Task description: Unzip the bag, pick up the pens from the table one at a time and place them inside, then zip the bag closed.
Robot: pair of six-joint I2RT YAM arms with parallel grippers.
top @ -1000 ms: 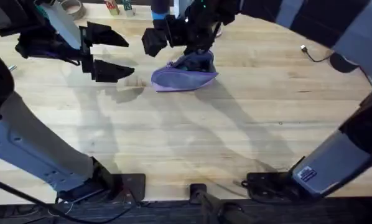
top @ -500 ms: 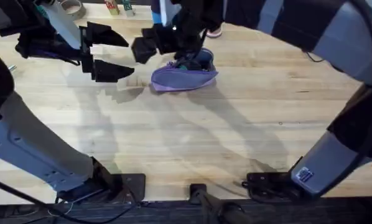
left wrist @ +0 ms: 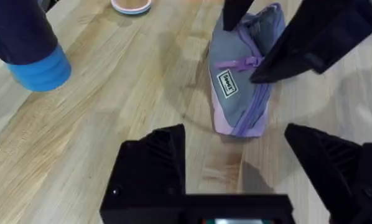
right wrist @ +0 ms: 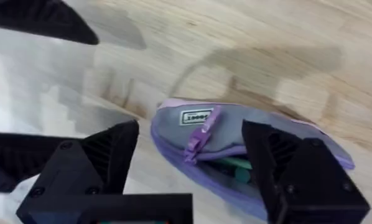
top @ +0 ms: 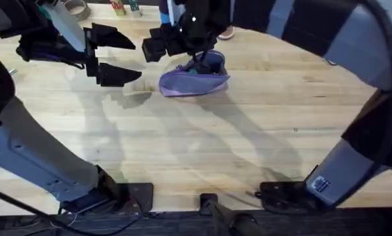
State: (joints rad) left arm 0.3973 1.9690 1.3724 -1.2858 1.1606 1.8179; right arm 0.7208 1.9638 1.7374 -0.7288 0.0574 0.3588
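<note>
The bag (right wrist: 248,149), lilac and grey, gapes unzipped showing something green inside; both grippers' jaws stand apart.

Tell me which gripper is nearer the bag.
Right. The right gripper hovers open just above the bag; the left gripper, also open, sits off to the bag's side, apart from it.

overhead: high, forward | wrists: close, both on bag (left wrist: 245,81)

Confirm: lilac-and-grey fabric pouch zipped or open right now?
Open. In the right wrist view the lilac-and-grey fabric pouch gapes along its top, the lilac zipper pull sits at one end, and something teal shows inside.
</note>
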